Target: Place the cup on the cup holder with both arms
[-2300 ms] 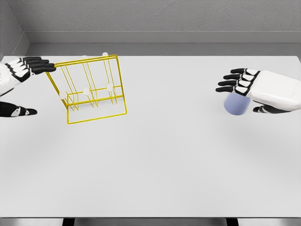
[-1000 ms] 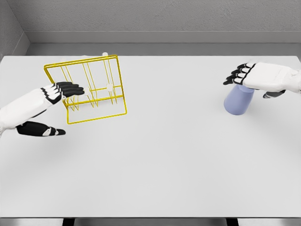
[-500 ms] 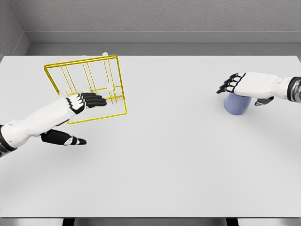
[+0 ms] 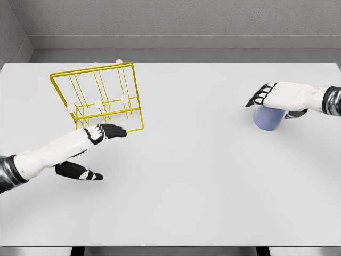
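While the left arm swung forward and inward: its hand crossed from the rack's far left corner to the near right corner of the rack's base.
Left hand (image 4: 96,140): fingers (image 4: 112,131) were stretched out and slightly apart, thumb splayed low toward the table (image 4: 186,192), holding nothing; the fingertips lay just at the holder's front base wire, contact not clear.
Cup holder (image 4: 101,98): the yellow wire rack stood tilted back at the table's far left, its white-tipped pegs free, in the same spot as earlier.
What the left-side change meant: the hand looked to be lining up to brace or grasp the rack, a step not yet done.
Cup (image 4: 268,118): the pale blue cup sat on the table at far right, well apart from the rack, about where it had stood earlier.
Right hand (image 4: 277,97): it had dropped lower over the cup, palm down on its top; the fingers (image 4: 261,97) curved beyond the rim's left side and the thumb sat behind on the right, not visibly clamped.
What the right-side change meant: a grasp seemed near, yet the cup remained unlifted.
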{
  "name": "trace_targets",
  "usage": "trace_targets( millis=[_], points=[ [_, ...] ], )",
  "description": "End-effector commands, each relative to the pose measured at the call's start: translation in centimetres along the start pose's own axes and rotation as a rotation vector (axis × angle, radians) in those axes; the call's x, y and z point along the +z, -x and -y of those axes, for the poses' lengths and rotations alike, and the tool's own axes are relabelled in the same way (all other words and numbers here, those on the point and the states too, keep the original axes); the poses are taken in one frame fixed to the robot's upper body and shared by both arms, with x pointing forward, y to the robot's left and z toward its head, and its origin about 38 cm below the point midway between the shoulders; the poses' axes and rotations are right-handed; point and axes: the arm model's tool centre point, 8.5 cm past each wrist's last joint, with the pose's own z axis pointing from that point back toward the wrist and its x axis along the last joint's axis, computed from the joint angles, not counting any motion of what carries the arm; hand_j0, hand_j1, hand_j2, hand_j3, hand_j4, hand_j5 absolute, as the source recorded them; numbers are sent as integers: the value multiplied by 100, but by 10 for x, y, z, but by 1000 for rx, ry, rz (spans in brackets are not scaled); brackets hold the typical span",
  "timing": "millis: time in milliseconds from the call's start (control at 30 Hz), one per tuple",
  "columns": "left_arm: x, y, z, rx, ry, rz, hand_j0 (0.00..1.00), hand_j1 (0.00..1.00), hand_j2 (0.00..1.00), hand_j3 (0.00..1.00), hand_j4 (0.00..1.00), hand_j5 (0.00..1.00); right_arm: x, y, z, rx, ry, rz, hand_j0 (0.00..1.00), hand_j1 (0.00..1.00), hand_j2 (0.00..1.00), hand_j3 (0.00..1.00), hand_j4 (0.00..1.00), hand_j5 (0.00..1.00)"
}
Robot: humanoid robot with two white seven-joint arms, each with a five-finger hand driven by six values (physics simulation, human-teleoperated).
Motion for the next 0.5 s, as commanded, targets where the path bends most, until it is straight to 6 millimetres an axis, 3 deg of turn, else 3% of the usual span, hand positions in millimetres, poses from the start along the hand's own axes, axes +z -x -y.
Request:
trace_targets(
  millis=[0, 133, 367, 467],
  points=[
    [4, 9, 6, 26, 7, -28, 100, 100, 100, 100, 100, 100, 1, 0, 0, -1, -8, -2, 83, 83, 83, 83, 83, 83],
    [7, 16, 7, 60, -9, -48, 100, 100, 100, 100, 100, 100, 1, 0, -1, 0, -10, -3, 81, 81, 81, 81, 81, 81],
    [1, 11, 40, 206, 20, -21, 100, 100, 100, 100, 100, 100, 2, 1, 0, 1, -20, -6, 73, 73, 73, 73, 73, 73],
    [-1, 5, 35, 265, -12, 5, 100, 100, 100, 100, 100, 100, 3, 2, 3, 6, -15, -7, 68, 68, 68, 68, 68, 68]
  ],
)
